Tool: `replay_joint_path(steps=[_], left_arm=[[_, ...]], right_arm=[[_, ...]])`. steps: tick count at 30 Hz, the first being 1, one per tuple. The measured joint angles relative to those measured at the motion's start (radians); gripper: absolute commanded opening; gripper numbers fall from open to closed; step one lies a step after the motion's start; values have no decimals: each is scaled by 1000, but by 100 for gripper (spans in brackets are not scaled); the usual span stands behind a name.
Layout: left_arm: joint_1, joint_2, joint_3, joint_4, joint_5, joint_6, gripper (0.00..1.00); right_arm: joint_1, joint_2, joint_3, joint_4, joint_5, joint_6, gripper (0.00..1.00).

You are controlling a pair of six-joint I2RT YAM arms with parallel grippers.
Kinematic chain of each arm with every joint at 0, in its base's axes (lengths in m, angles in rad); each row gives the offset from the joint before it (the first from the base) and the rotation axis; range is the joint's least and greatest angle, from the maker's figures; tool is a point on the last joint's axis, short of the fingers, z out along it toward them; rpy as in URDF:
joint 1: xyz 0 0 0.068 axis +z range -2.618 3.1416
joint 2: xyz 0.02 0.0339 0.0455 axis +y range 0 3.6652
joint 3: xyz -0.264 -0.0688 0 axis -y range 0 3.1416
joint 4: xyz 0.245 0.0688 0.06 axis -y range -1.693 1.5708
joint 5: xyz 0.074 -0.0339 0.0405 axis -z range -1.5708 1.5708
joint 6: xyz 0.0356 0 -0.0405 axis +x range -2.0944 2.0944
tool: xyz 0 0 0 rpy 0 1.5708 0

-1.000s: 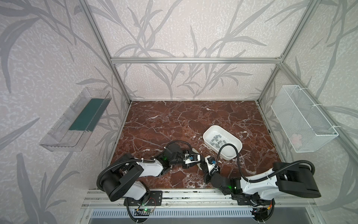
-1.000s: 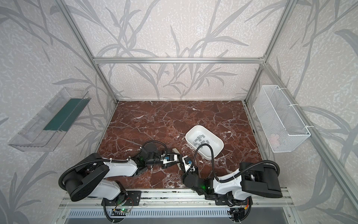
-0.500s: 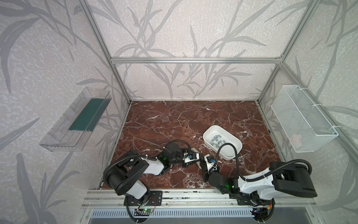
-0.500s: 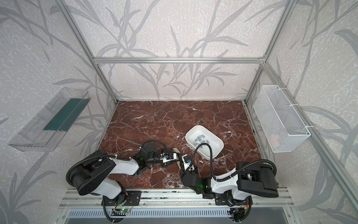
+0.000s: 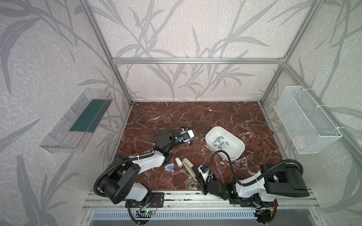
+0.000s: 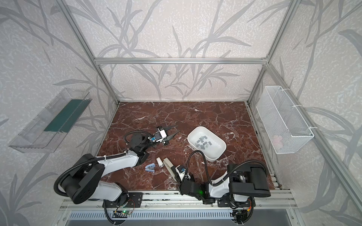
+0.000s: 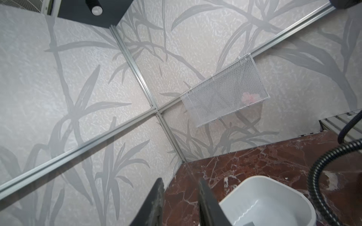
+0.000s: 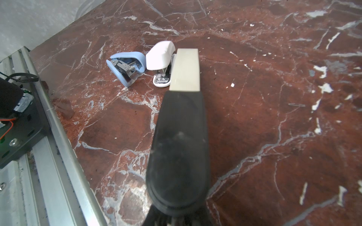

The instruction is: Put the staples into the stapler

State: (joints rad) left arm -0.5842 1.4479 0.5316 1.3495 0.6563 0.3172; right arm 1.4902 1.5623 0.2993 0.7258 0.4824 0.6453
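Grey strips, the staples (image 5: 221, 141), lie in a loose heap in the white tub (image 5: 235, 152). Taking the far wall as twelve, the tub sits at about three o'clock on the red marble table (image 5: 176, 117). I see no strip outside it, so I'd say the loading itself is not yet begun.

The right gripper (image 5: 196, 176) is clamped on the black rear of the big beige stapler (image 5: 187, 166) down at six o'clock, nose pointing toward eleven. Holding it by the tail leaves the front length free, which looks sensible if the magazine is to be opened and fed. Whether its base rests on the marble or hangs just above, I cannot tell.

Just beside its nose, toward seven o'clock, lies a small white stapler (image 5: 178, 162), with a small blue stapler (image 5: 169, 168) next to that. Both seem to be spares.

The left gripper (image 5: 203, 129) hovers near the table's middle, fingers aimed past the tub. Its jaws are parted with nothing between them, so it is probably free to fetch a strip. Thin strips lying flat may be awkward to pinch.
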Motion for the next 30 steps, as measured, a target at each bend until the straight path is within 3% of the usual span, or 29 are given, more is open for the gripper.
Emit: replay_joint_path(steps=[5, 9, 15, 22, 30], left_arm=[[5, -41, -141, -16, -3, 60, 40], [-16, -203, -240, -152, -13, 168, 40], [-245, -454, -256, -582, -103, 452, 41], [-372, -330, -269, -720, -228, 591, 44], [-389, -182, -277, -669, -288, 634, 49]], right_arm=[[-19, -48, -27, -21, 5, 24, 0], [-78, -150, -84, -77, 7, 21, 0], [-112, -281, -87, -215, 22, -28, 0], [-119, -301, -72, -285, 12, -78, 0], [-120, -320, -72, -304, 10, -90, 0]])
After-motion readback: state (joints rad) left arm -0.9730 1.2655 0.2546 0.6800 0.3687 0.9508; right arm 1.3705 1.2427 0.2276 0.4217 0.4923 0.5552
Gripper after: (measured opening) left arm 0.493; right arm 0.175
